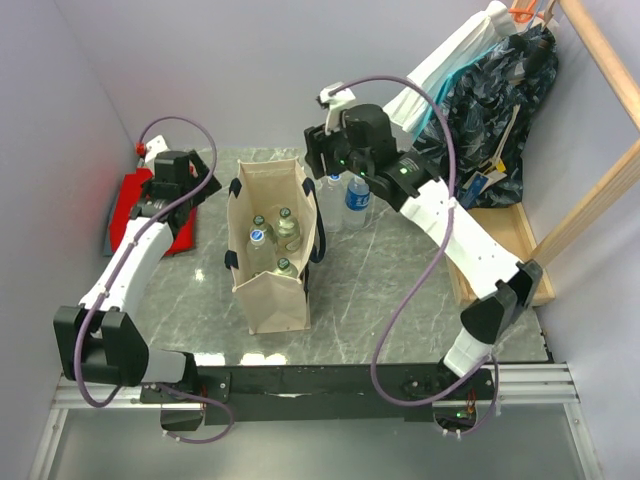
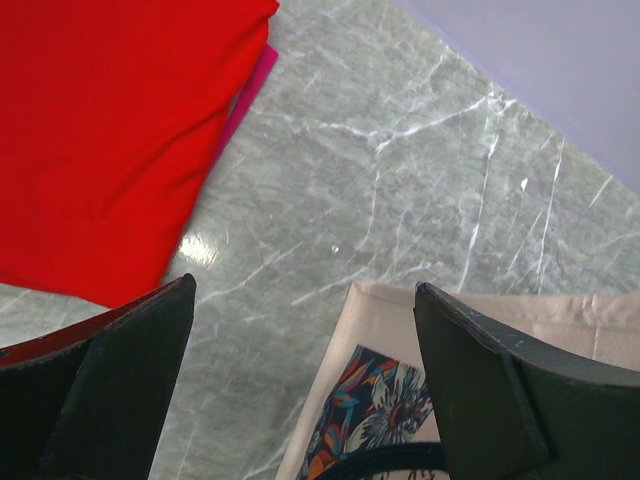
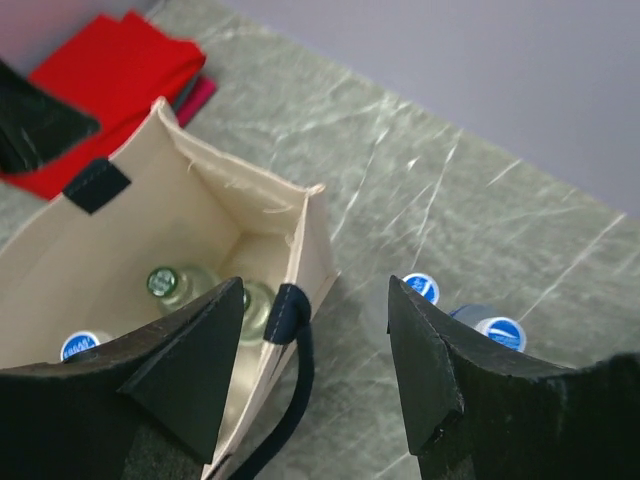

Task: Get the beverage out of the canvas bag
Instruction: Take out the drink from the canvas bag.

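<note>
The canvas bag (image 1: 270, 290) stands open in the middle of the table, its navy handles hanging down its sides. Beverage bottles stand upright inside it: green-capped ones (image 3: 162, 282) and a blue-capped one (image 3: 78, 346). My right gripper (image 3: 315, 290) hovers open over the bag's far right corner (image 1: 318, 165), with the bag wall and a navy handle (image 3: 290, 310) below the gap and nothing between the fingers. My left gripper (image 2: 305, 285) is open and empty, left of the bag (image 1: 200, 185). The bag's beige side with a floral patch (image 2: 375, 400) lies beneath it.
Two blue-capped bottles (image 1: 358, 198) (image 3: 421, 287) stand on the marble just right of the bag. A red folded cloth (image 1: 135, 205) (image 2: 100, 130) lies at the far left. Clothes (image 1: 490, 110) hang on a wooden rack (image 1: 500, 240) at the back right.
</note>
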Robot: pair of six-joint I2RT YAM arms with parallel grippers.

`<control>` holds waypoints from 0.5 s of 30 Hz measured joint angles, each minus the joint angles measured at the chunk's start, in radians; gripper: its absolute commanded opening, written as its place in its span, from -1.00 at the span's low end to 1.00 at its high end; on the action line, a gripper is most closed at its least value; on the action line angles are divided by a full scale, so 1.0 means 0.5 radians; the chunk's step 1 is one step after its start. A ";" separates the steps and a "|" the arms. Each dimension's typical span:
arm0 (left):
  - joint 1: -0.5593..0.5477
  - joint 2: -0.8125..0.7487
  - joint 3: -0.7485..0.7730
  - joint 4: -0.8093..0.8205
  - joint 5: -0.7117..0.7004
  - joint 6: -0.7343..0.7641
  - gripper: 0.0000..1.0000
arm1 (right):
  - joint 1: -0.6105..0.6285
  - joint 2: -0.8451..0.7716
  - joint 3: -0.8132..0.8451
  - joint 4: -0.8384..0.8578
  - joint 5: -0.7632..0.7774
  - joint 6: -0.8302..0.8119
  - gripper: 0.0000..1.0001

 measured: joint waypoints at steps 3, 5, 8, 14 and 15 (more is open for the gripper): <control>0.000 0.049 0.066 -0.017 -0.018 0.000 0.93 | 0.012 0.091 0.094 -0.114 -0.074 -0.003 0.31; 0.000 0.092 0.130 -0.056 -0.036 -0.001 0.93 | 0.018 0.137 0.165 -0.179 -0.121 -0.006 0.31; 0.000 0.175 0.250 -0.111 -0.070 0.001 0.93 | 0.046 0.155 0.217 -0.222 -0.197 -0.001 0.31; 0.001 0.248 0.348 -0.152 -0.127 0.031 0.93 | 0.154 0.193 0.288 -0.295 -0.280 0.001 0.28; 0.003 0.248 0.347 -0.153 -0.128 0.035 0.93 | 0.169 0.208 0.301 -0.303 -0.292 0.001 0.27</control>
